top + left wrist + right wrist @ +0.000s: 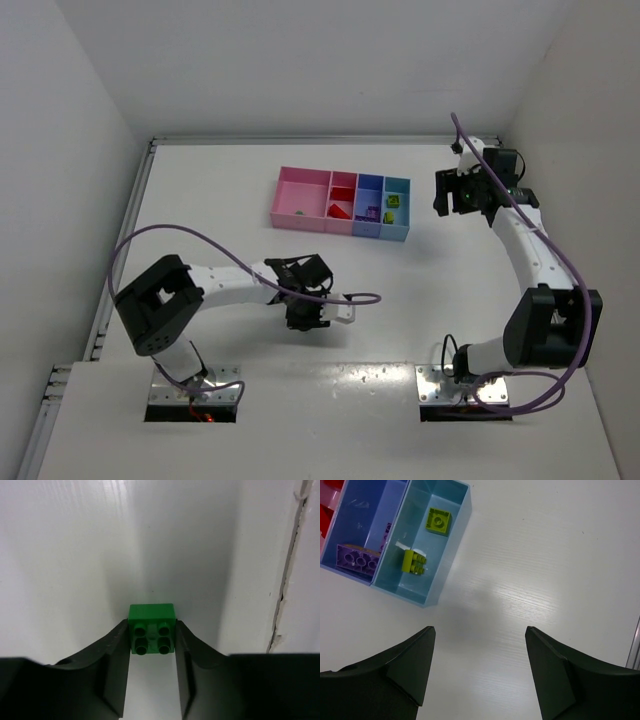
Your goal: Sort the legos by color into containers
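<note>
- Left hand (152,625) pinches a green brick (152,636) by two opposite sides, low over the white table (65,570) and well apart from the bins (300,190).
- Its four studs face the wrist camera. It looks squarish, with no clear long axis.
- Right hand (479,630) is spread and holds nothing, near the light blue bin (461,520).

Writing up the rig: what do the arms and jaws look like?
The left arm and right arm have white links with bulky black joints, on metal base plates. A purple cable loops along each. The jaws are black, tapering, flat inside.
</note>
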Robot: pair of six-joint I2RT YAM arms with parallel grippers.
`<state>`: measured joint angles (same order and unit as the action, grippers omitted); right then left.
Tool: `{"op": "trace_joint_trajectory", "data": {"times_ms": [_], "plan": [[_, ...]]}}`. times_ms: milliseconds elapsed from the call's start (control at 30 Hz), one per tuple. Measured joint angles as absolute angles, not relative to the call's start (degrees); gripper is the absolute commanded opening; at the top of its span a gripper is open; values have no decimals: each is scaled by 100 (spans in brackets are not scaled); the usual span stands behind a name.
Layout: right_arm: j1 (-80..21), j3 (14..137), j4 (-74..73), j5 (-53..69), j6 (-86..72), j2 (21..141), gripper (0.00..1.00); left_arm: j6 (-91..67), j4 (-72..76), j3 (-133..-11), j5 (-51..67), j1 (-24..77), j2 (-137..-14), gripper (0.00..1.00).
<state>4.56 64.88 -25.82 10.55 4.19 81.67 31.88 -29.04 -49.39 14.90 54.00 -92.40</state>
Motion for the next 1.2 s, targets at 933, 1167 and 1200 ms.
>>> {"op": "trace_joint_trajectory", "data": {"times_ms": [933, 1167, 1200], "plan": [[436, 6233, -2593, 1411, 292, 8169, 74, 847, -2950, -10180, 1125, 2349, -10619, 24], [436, 6204, -2593, 1415, 292, 8169, 74, 270, -3144, -11041, 1435, 1990, -12280, 27], [436, 6198, -2593, 1415, 292, 8169, 74, 217, -3157, -11124, 1466, 1968, -12420, 27]]}}
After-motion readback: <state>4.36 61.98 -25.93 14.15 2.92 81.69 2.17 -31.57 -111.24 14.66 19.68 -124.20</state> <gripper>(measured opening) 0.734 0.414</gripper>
